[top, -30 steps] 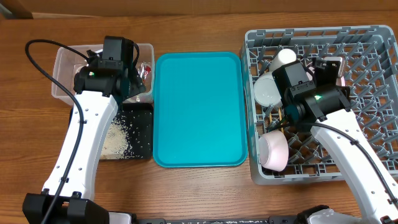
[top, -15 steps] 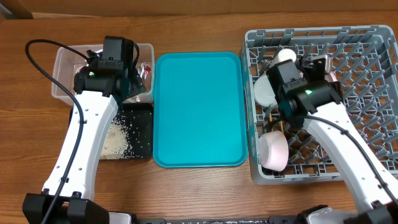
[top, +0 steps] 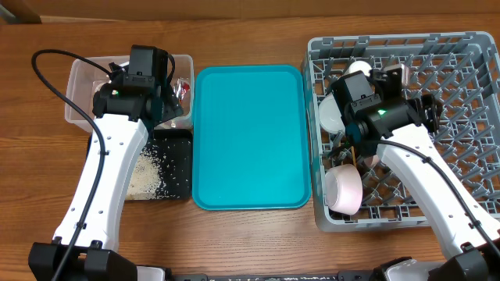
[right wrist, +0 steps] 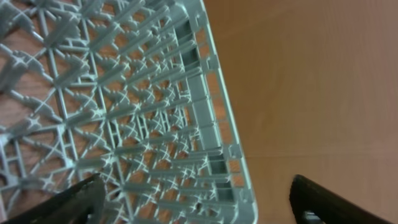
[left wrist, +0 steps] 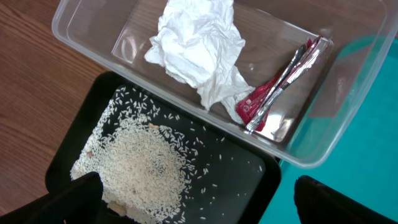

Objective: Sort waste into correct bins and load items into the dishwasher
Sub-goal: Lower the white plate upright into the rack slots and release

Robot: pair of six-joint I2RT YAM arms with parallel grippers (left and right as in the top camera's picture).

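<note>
Overhead hides the jaws; wrist views show left pincer (left wrist: 205, 202) and right pincer (right wrist: 199, 202) released, tips mostly cropped.

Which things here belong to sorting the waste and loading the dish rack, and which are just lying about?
Part of the job: tissue, red wrapper, rice, clear tub, black tray, dish rack, bowl, cup.
Just lying about: teal tray.

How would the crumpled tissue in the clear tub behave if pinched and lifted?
The tissue looks thin and loosely crumpled, so it would probably squash and droop, not hold shape. It seems very light for its bulk. Its lower corner meets the red wrapper, which might get dragged along.
</note>
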